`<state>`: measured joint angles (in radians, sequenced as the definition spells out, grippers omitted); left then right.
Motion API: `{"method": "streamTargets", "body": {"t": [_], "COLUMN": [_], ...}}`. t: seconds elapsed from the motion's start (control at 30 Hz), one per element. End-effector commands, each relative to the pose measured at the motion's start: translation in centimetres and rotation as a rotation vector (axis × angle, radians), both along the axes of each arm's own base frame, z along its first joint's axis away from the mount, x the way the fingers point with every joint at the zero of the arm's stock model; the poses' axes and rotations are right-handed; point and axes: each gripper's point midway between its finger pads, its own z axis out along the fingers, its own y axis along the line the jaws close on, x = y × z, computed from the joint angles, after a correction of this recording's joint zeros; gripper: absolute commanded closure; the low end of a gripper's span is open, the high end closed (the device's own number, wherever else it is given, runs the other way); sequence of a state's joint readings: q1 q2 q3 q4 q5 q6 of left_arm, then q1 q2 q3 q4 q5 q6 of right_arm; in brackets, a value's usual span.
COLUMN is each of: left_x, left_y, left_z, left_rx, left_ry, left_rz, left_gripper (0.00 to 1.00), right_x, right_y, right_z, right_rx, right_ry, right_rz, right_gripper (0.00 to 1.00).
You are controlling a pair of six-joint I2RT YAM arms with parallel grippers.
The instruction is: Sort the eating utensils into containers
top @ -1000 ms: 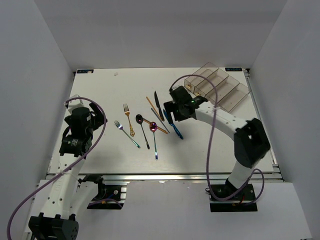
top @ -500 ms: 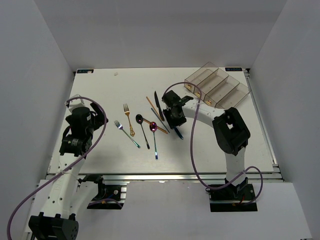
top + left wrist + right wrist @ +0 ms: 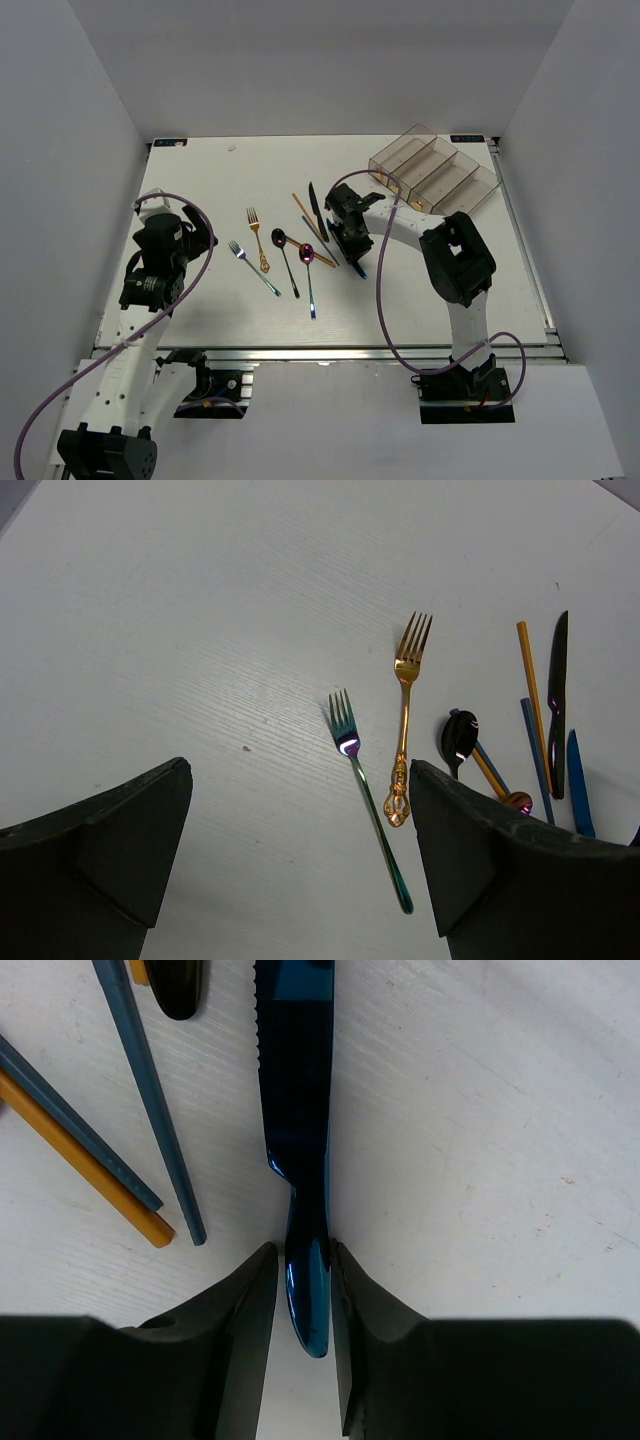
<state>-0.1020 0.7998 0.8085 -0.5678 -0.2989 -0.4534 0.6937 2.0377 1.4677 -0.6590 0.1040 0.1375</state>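
Fingers of the right gripper are closing around the blue knife's handle, blade flat on the table straight ahead. Left gripper hangs spread wide, gold fork and teal fork just ahead. Bins sit well beyond the right gripper.

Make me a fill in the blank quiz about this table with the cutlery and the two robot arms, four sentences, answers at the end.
1. The knife with its handle between the right gripper's closing fingers is ____ in colour.
2. The left gripper is open and holds ____.
3. The fork with the ornate handle is ____ in colour.
4. The row of clear bins has ____ compartments.
Missing words: blue; nothing; gold; four.
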Motion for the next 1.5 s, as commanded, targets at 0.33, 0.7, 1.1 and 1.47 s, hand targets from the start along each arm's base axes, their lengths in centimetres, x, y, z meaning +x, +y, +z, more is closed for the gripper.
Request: {"method": "streamTargets", "body": {"t": [0.33,0.7,1.1,1.47], "left_x": [0.1,0.0,-0.1,0.0], "left_y": [-0.4,-0.5,-0.4,-0.4], "left_z": [0.6,0.7,0.8,0.8], "left_rx": [-0.005,-0.007,-0.006,-0.006], "left_ry": [-0.022,-0.026,-0.033,-0.031], "left_rz": [-0.025,-0.03,-0.027,-0.027], "left_gripper": [0.02,0.02,0.02,0.02], "right_x": [-3.8,-1.6,-0.8,2.0], "right_y": [-3.3,-2.5,-2.5,-5.3], "right_z": [-4.7,0.2,4.6,8.0], "right_rx": [-0.14,-0.045,0.007,0.095], "right_ry": [0.163,-0.008,-0.102,-0.177], "right_rz": [0.002,-0.086,-0.106,-0.216], "right_gripper": [0.81,1.0,1.0,1.0]}}
